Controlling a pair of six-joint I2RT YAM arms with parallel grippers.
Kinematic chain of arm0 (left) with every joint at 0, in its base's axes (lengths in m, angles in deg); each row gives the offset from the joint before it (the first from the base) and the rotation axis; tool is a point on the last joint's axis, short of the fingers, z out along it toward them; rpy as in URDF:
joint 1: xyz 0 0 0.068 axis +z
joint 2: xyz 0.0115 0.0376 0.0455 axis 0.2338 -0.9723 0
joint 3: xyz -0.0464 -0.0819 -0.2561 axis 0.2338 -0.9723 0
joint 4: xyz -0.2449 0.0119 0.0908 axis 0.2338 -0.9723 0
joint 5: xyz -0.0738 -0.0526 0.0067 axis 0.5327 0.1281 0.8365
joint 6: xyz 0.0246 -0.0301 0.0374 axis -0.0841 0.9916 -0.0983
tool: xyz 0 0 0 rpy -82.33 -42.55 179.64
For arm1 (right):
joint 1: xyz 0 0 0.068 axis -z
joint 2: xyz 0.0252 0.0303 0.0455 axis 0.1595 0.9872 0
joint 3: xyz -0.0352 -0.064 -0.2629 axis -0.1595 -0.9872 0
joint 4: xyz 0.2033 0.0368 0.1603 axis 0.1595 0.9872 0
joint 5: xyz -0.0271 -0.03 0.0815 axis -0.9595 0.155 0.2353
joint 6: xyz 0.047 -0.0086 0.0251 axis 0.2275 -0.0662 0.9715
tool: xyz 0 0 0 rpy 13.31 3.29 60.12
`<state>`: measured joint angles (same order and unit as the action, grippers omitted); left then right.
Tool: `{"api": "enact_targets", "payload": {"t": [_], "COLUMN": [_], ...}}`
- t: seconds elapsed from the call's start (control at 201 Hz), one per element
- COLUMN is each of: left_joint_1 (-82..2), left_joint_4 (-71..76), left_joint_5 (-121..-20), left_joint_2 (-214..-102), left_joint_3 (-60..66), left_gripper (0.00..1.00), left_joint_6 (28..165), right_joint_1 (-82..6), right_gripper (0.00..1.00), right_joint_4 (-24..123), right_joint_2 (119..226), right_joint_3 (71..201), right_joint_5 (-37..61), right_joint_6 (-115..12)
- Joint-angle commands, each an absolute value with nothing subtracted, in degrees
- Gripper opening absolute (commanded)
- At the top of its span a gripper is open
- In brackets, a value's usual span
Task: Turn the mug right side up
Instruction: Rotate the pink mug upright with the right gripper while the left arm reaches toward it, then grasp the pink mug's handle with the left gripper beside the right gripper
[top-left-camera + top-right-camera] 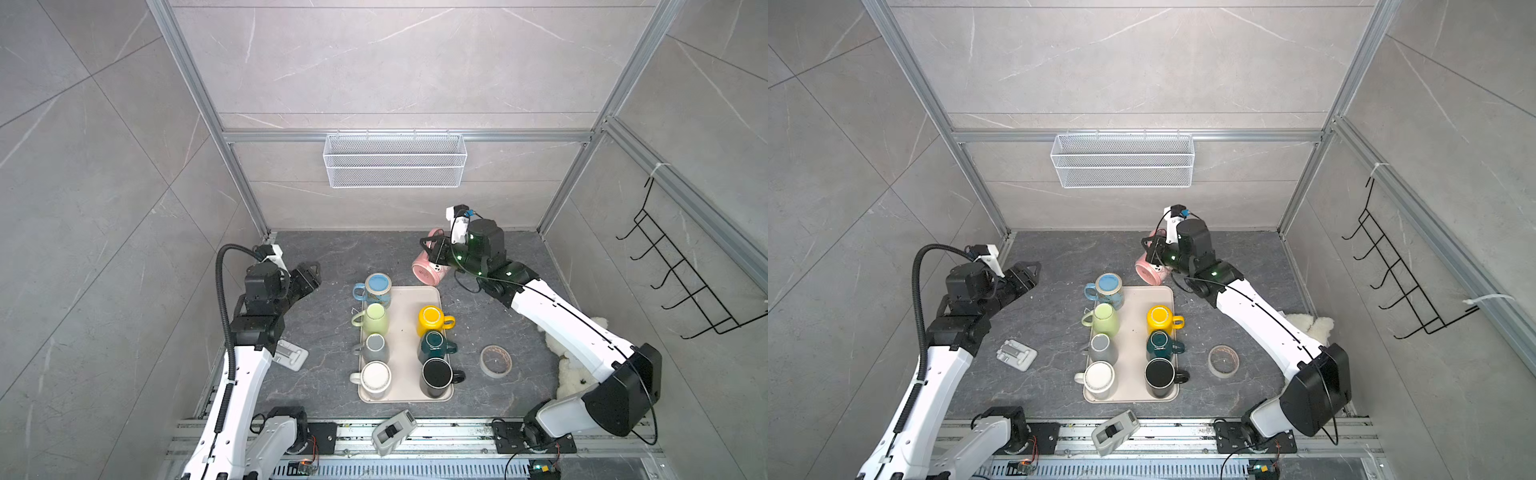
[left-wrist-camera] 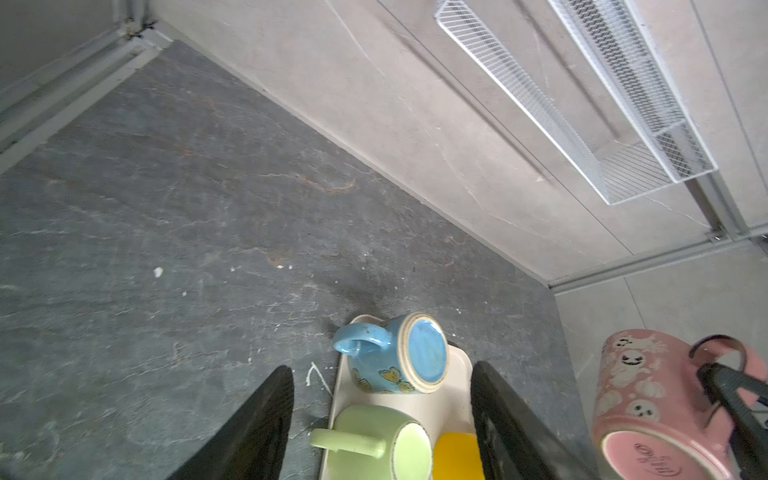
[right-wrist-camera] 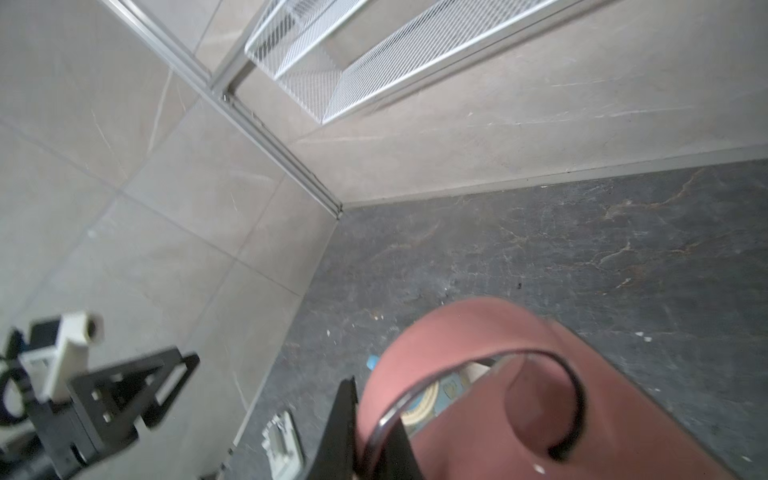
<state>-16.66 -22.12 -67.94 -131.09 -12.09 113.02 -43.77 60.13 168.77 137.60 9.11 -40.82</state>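
Observation:
The pink mug (image 1: 424, 269) (image 1: 1147, 273) (image 2: 640, 399) (image 3: 623, 399) is tipped on its side just behind the far right corner of the tray (image 1: 405, 303), with its base turned toward the front. My right gripper (image 1: 431, 246) (image 1: 1151, 246) (image 3: 370, 424) is shut on the mug's handle. Whether the mug touches the table I cannot tell. My left gripper (image 1: 313, 272) (image 1: 1034, 270) (image 2: 382, 370) stands open and empty left of the tray, pointing toward the blue mug (image 1: 376, 289) (image 2: 399, 357).
Several mugs stand in two rows on the tray, the blue one base up. A tape roll (image 1: 495, 360) and white plush (image 1: 575, 374) lie right of it, a grey clip (image 1: 291, 353) left. A wire basket (image 1: 395, 160) hangs on the back wall.

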Motion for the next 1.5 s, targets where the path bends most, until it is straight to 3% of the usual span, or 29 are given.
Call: {"api": "enact_targets", "payload": {"t": [0.0,0.289,0.528,0.886,1.364,1.493], "left_joint_1": [-19.7,-29.0,-30.8,-38.2,-45.5,-46.3], "left_joint_4": [-22.6,-29.7,-30.1,-43.7,-50.0,-50.0], "left_joint_5": [-62.9,-61.9,-56.3,-50.2,-49.6,-49.5], "left_joint_2": [-133.2,-142.1,-145.3,-148.8,-151.6,-151.6], "left_joint_3": [-6.4,5.5,12.7,21.2,20.9,20.1], "left_gripper": [0.69,0.69,0.69,0.69,0.68,0.64], "left_joint_6": [106.8,97.2,92.6,75.0,68.4,68.4], "right_joint_1": [-49.2,-65.0,-73.6,-77.8,-79.0,-79.5], "right_gripper": [0.00,0.00,0.00,0.00,0.00,0.00], "right_joint_4": [63.7,58.2,37.8,10.0,6.5,5.7], "right_joint_2": [165.6,162.7,162.1,166.0,168.1,167.8], "right_joint_3": [136.8,129.0,118.9,111.7,112.1,111.9], "right_joint_5": [-1.5,-31.0,-48.1,-52.0,-50.1,-50.2], "right_joint_6": [-59.4,-83.7,-107.9,-134.7,-138.5,-138.7]}}
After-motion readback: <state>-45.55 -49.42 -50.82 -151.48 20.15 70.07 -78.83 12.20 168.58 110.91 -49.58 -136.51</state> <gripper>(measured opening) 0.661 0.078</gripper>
